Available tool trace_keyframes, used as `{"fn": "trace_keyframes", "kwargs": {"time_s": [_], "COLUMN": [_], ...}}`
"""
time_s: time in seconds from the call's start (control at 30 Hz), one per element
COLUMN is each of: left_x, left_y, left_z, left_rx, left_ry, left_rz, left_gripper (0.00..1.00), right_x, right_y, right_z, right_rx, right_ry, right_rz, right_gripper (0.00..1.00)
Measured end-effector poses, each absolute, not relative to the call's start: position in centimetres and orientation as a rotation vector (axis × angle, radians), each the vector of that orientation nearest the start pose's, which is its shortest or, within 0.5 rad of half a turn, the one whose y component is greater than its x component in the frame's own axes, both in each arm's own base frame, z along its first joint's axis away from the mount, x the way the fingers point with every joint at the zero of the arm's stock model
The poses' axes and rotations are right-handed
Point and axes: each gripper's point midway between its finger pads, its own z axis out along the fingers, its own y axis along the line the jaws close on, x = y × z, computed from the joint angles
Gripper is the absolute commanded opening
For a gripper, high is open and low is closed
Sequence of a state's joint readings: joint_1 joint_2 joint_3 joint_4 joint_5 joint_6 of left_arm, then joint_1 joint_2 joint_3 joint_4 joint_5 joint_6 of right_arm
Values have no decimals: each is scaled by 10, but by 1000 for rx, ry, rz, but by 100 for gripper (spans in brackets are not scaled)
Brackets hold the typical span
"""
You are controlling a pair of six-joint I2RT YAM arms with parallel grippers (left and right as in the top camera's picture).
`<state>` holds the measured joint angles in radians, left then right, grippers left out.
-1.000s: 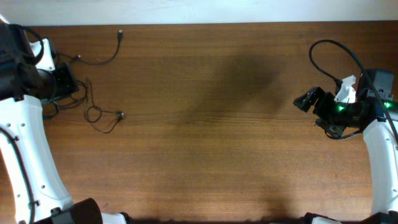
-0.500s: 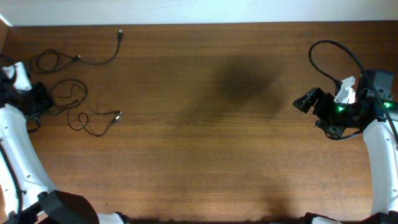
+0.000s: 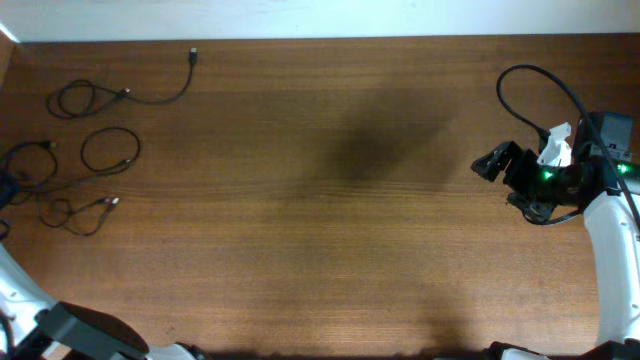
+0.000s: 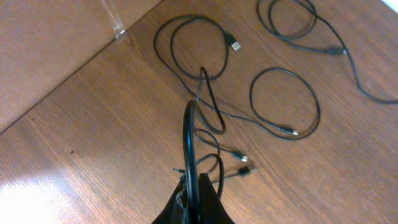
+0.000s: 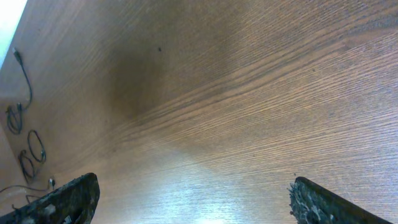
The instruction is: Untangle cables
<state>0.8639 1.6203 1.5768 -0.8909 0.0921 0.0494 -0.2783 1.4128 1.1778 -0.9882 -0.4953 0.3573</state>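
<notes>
The cables (image 4: 186,134) lie in loose loops along the left edge of the table (image 3: 330,250), toward its far left corner. The left claw (image 4: 194,198) is pinched together on one of them, which seems to cross a neighbouring loop. The right claw (image 5: 194,183) hovers near the right edge, fingers wide apart.

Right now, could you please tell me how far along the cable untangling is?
Partway. Done: one cable lies alone by the far edge. In hand: the left gripper is shut on a cord. Left: the other cords cross one another. The right gripper sits open, holding nothing.
</notes>
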Motion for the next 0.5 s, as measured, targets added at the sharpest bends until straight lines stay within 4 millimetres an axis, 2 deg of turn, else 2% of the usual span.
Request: {"fn": "trace_keyframes", "kwargs": {"time_s": [0.13, 0.33, 0.43, 0.5], "left_x": [291, 289, 286, 278], "left_y": [329, 354, 360, 369], "left_z": [203, 145, 136, 130], "left_rx": [-1004, -1088, -1108, -1143], "left_ry": [2374, 2478, 2489, 2490], "left_rz": [294, 364, 376, 403], "left_gripper": [0, 0, 0, 0], "right_x": [318, 318, 318, 318], "right_y": [-6, -6, -6, -6], "right_z": [164, 164, 164, 164], "right_rx": [739, 739, 739, 740], "right_ry": [2632, 2632, 2632, 2632], "right_rz": [709, 709, 709, 710], "right_gripper": [98, 98, 98, 98]}}
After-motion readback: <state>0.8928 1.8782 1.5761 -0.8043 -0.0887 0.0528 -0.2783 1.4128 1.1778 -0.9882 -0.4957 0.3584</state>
